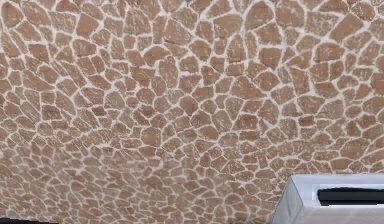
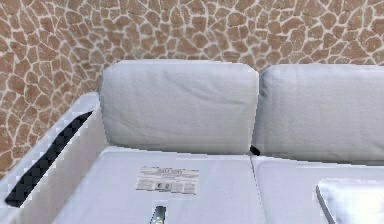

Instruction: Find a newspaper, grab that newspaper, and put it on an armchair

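Arm side view: a newspaper [image 2: 167, 180] lies on the sofa [image 2: 180, 105] seat toward the back cushion; the gripper's hold cannot be told.

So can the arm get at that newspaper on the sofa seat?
Probably yes: the newspaper lies flat on the sofa seat, uncovered, squarely out to the reaching side, with nothing standing in front of it.

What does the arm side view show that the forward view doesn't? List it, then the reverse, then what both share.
Arm side view: the white sofa's back cushions, its seat, the likely newspaper, a flat printed sheet on that seat, and a small dark thing near it. Forward view: a dark strip at the bottom edge. Both: the stone-patterned wall and a white sofa arm with a dark slot, probably the same one.
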